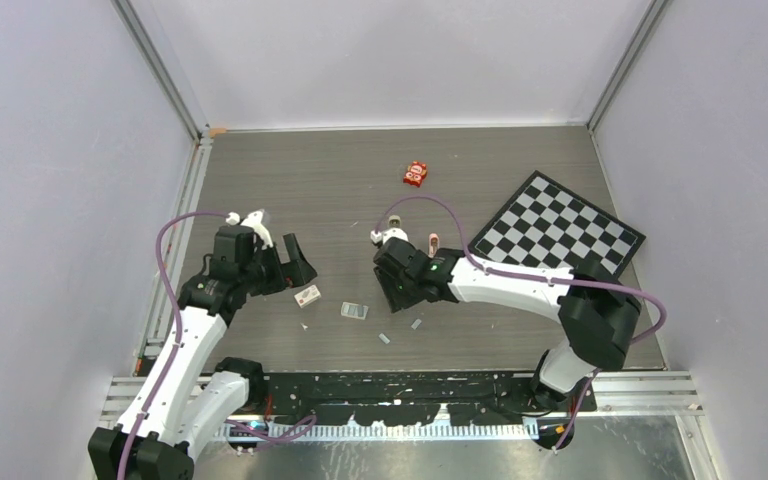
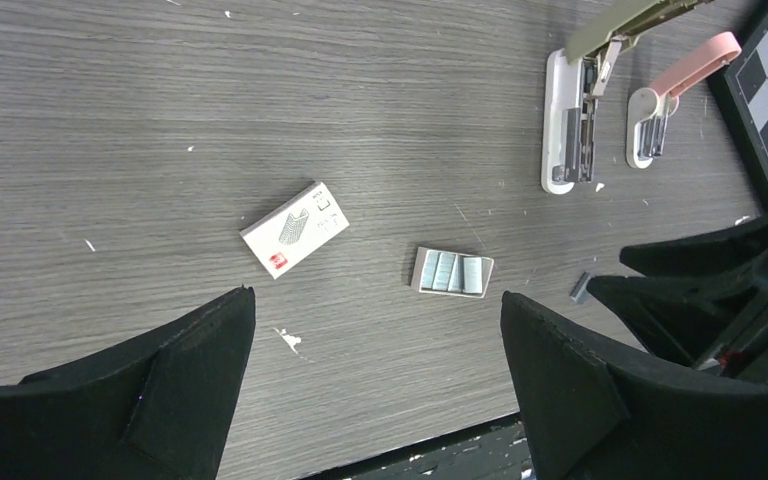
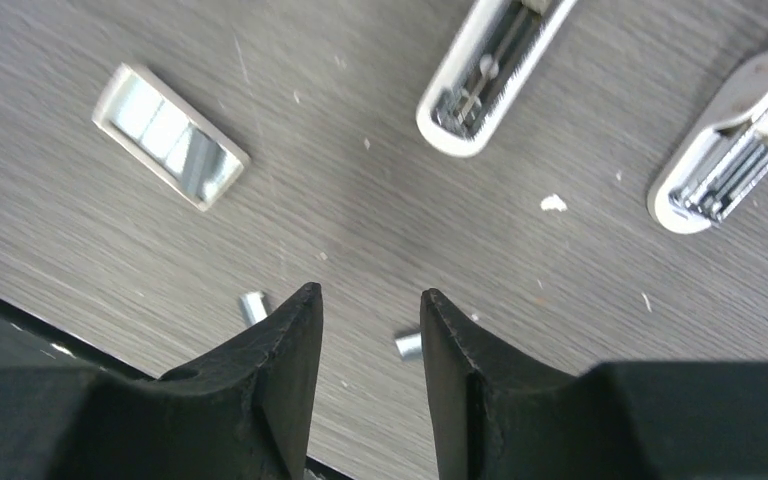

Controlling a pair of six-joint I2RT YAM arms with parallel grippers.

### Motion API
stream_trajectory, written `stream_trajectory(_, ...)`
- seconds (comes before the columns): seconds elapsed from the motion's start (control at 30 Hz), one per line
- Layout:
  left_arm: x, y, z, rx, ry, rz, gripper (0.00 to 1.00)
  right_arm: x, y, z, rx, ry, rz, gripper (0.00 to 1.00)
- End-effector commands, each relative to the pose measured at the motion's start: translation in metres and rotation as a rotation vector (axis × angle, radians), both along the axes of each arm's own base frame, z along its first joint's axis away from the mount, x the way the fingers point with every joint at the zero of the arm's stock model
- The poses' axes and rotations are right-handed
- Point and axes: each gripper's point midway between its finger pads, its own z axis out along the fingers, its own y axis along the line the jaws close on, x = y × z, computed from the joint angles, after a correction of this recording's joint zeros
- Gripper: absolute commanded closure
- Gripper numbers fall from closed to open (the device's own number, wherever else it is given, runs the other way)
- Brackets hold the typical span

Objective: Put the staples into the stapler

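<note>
Grey table: staple strip lies directly below right gripper, jaws narrowly apart, empty; left gripper hangs spread wide, farther off.

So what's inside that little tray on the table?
Silvery staples, in blocks side by side, fill the tray. They cover its floor, so anything beneath them cannot be seen.

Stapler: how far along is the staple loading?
Done: the stapler lies flipped open with its channel exposed, and a tray of staples sits out near the white-and-red box.
In hand: nothing is gripped. The right claw, part-open, frames a loose staple strip. The left claw is wide open.
Left: grab a strip, seat it in the channel, shut the stapler.
</note>
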Motion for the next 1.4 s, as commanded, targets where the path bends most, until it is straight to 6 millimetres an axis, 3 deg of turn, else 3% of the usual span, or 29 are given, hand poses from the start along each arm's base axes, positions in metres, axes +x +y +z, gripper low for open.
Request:
stream_trajectory(0.0,0.007,-0.006,0.019,-0.027,-0.081,-0.035,0.07,0.026,0.038,0.022,0.134,-0.057,-0.158,0.56)
stream_trajectory(0.07,0.006,-0.005,0.02,-0.027,-0.087,-0.03,0.09,0.029,0.045,0.026,0.127,-0.074,-0.18,0.56)
stream_trajectory(0.23,0.006,-0.006,0.022,-0.032,-0.097,-0.034,0.11,0.035,0.013,0.015,0.001,-0.11,-0.331,0.56)
stream_trajectory(0.5,0.005,-0.012,0.025,-0.065,-0.1,-0.049,0.15,0.007,-0.03,0.007,0.009,-0.041,-0.533,0.61)
stream_trajectory(0.9,0.003,-0.017,0.026,-0.091,-0.103,-0.07,0.21,-0.004,-0.039,-0.001,0.092,0.005,-0.651,0.64)
stream_trajectory(1.0,-0.002,-0.031,0.032,-0.133,-0.115,-0.168,0.25,-0.002,-0.047,0.003,0.101,-0.014,-0.672,0.59)
stream_trajectory(1.2,-0.004,-0.056,0.04,-0.078,-0.132,-0.269,0.37,0.03,-0.09,0.024,0.104,-0.071,-0.73,0.46)
stream_trajectory(1.37,-0.014,-0.106,0.044,0.048,-0.165,-0.354,0.38,0.055,-0.132,0.054,0.136,-0.144,-0.796,0.23)
